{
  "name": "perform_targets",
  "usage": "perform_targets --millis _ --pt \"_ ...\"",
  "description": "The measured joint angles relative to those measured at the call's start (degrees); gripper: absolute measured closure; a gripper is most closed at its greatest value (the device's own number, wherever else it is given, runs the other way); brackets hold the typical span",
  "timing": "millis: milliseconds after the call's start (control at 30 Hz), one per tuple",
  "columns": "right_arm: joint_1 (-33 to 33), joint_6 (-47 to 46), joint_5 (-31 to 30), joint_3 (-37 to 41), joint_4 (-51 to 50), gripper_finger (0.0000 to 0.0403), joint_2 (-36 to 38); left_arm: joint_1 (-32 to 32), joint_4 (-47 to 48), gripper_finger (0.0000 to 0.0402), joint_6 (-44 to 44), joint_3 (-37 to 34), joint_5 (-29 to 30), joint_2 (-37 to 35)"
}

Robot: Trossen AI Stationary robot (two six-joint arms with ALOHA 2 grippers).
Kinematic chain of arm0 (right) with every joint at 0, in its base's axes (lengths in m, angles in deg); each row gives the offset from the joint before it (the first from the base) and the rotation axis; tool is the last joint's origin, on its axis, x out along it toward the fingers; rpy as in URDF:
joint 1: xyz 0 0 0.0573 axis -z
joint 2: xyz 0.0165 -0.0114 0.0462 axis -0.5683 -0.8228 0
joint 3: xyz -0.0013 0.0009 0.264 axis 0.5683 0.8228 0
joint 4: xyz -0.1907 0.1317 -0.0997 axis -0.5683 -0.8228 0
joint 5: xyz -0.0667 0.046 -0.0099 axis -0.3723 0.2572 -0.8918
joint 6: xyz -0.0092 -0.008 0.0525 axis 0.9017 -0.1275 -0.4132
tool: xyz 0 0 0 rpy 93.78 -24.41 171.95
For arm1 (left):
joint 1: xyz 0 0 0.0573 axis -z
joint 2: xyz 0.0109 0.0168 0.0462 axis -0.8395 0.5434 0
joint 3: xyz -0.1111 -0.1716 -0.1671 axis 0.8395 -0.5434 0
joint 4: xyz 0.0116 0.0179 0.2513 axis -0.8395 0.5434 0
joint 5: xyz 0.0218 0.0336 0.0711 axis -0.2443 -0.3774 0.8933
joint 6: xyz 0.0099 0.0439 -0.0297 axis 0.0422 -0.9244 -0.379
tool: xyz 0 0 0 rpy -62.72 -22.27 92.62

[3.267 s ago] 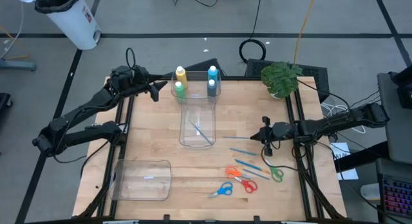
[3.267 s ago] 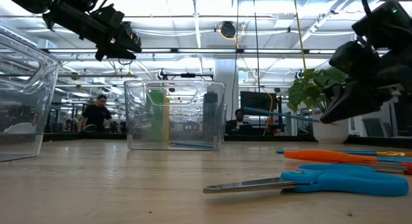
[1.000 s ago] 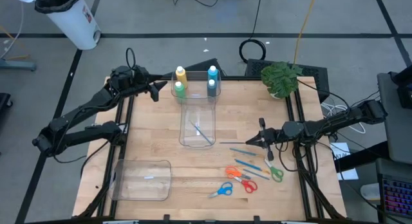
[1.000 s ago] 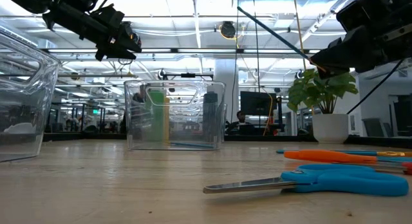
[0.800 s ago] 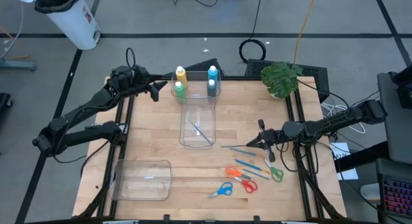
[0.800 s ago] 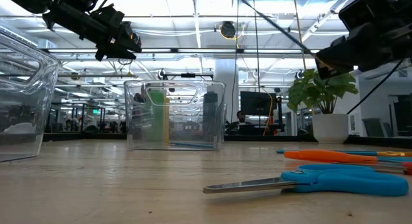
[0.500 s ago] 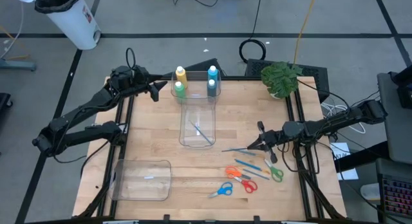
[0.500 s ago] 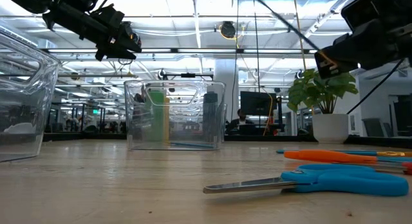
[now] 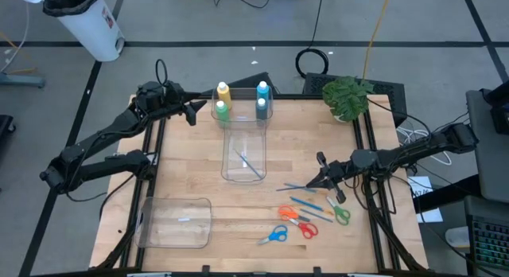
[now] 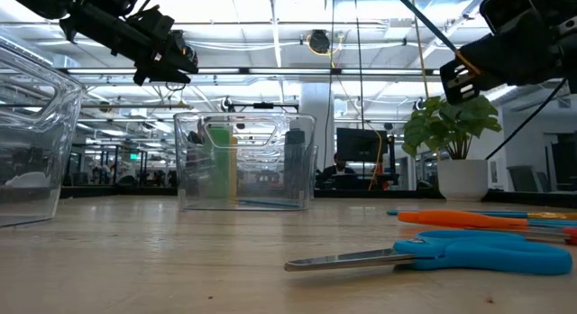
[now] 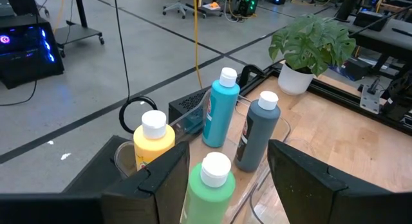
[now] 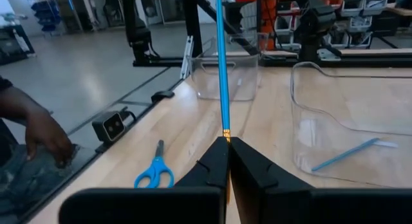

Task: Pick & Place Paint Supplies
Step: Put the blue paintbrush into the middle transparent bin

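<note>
Blue brush clenched in the right claw above open wood, beside the clear bin's rim.

Right arm reaches in from the table's right side, low and stretched out toward the table middle. Right gripper is raised off the table, fingers pinched together on the end of a thin blue brush that sticks straight out ahead of them. Left arm is folded along the table's left edge, forearm angled up to the far left corner. Left gripper is held in the air there, pointing across the table's far edge, fingers spread apart, nothing between them.
</note>
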Motion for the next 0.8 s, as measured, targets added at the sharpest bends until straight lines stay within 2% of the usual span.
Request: perform_targets --millis 600,800 --pt "0.0 -0.2 -0.1 0.0 21.0 0.0403 -17.4 0.0 0.0 0.0188 0.0 0.0 0.0 0.0" --pt "0.0 -0.2 -0.1 -1.5 23.5 0.0403 -21.7 0.0 0.0 0.0188 0.0 0.0 0.0 0.0"
